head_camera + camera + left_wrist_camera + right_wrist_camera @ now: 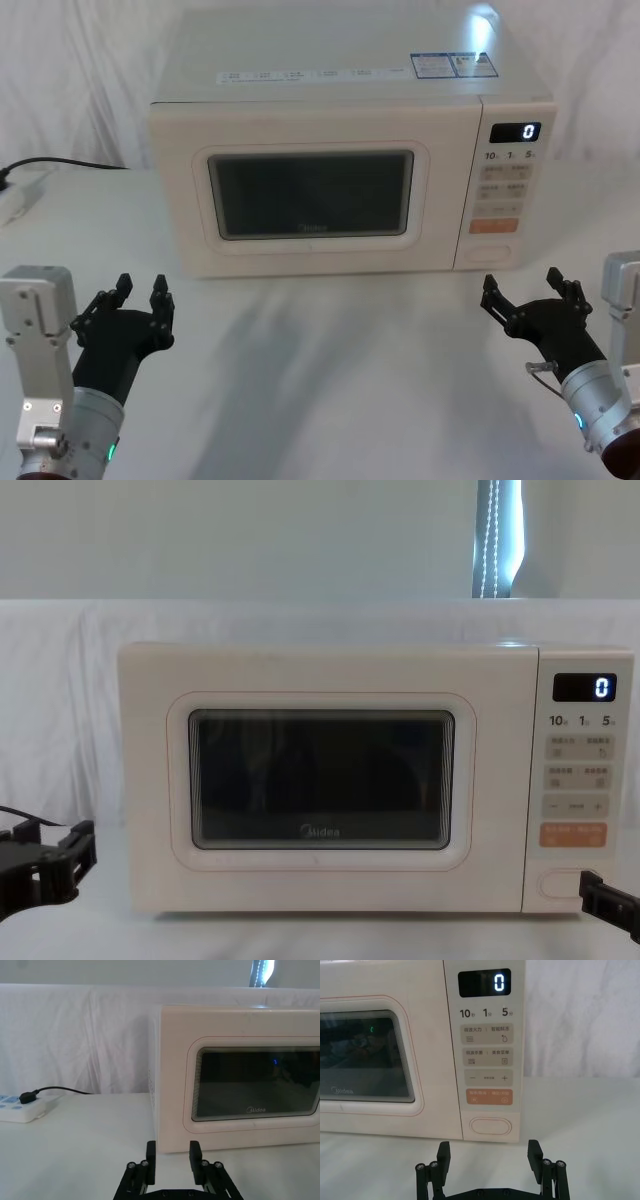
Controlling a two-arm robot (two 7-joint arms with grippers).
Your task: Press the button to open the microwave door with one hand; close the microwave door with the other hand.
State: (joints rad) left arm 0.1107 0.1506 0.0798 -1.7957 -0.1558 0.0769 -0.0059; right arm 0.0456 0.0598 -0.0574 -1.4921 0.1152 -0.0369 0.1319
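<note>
Head view: the microwave [350, 150] stands at the back of the white bench [330, 380], its door [310, 195] shut and the display reading 0. The left gripper [138, 300] and right gripper [535, 295] hover low in front, both with fingers spread and empty.

Left wrist view: the left fingers [151, 1156] are parted, near the microwave's left front corner; a power strip [20, 1109] lies well apart.

Right wrist view: the pill-shaped button [491, 1126] sits under the orange key [489, 1096], just beyond the open right fingers [535, 1152].

Chest view: both grippers show at the lower corners.
</note>
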